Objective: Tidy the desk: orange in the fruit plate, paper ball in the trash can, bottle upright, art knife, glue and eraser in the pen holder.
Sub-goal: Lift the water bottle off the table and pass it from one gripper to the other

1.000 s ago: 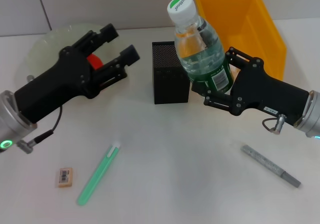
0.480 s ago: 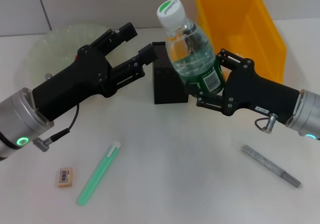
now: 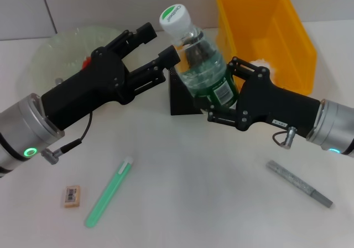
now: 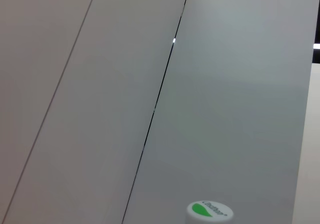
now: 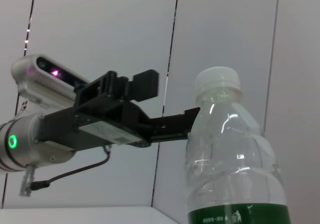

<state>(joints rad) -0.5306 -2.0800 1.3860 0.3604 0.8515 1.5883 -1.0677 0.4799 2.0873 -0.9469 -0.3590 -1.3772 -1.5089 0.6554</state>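
Two end effectors are at work over the surface.

Right end effector: clamped round the lower body of the bottle, which is held off the surface and tilted, cap toward the left arm. Not yet stood upright.

Left end effector: fingers spread, reaching at the bottle's neck, one finger just beside the cap. Nothing is gripped.

Pen holder: black mesh box, directly behind and below the bottle, between the two end effectors. No contents can be made out.

Fruit plate: behind the left arm; something red-orange, judged to be the orange, is glimpsed on it past the arm. Counted as probably done.

Trash can: yellow bin beyond the right end effector; a white crumpled thing, judged to be the paper ball, is seen inside.

Left to be done, all lying loose on the surface nearer the robot than either end effector:
- eraser, below the left arm
- glue, just beside the eraser
- knife, below the right arm
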